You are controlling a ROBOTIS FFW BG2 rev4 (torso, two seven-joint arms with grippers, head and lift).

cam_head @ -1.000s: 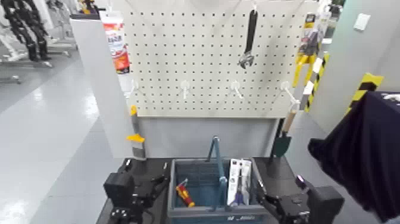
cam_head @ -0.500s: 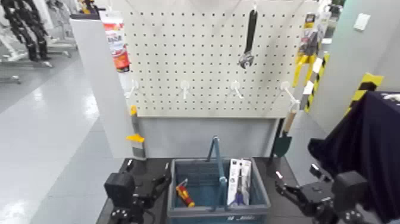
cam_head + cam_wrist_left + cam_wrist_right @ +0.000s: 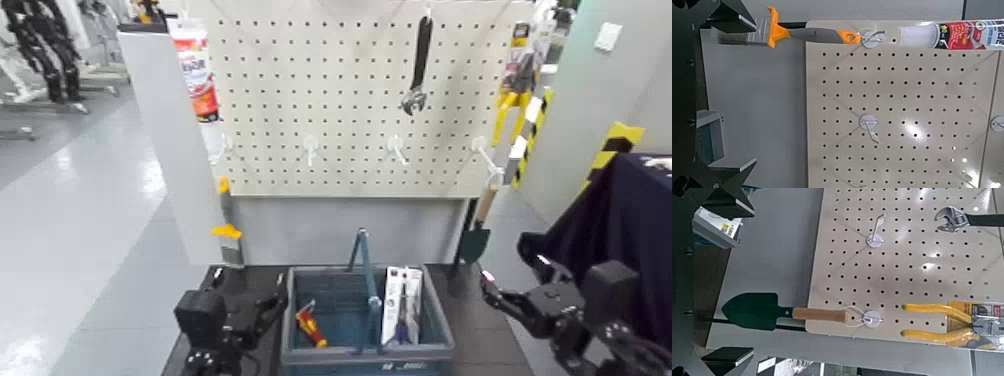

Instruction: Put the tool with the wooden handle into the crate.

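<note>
Right gripper (image 3: pixel 487 283) swung outward, jaws open | trowel (image 3: pixel 478 226) hangs, blade in full view | left gripper (image 3: pixel 272 303) open, parked

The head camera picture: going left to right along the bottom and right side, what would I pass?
Left gripper → red-handled tool inside the crate → crate's blue bail handle → white packaged item → trowel hanging from the pegboard → right gripper.

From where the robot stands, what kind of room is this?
Probably a workshop or robot test lab: a pegboard hung with a wrench and a trowel, and a crate of tools on the table.
</note>
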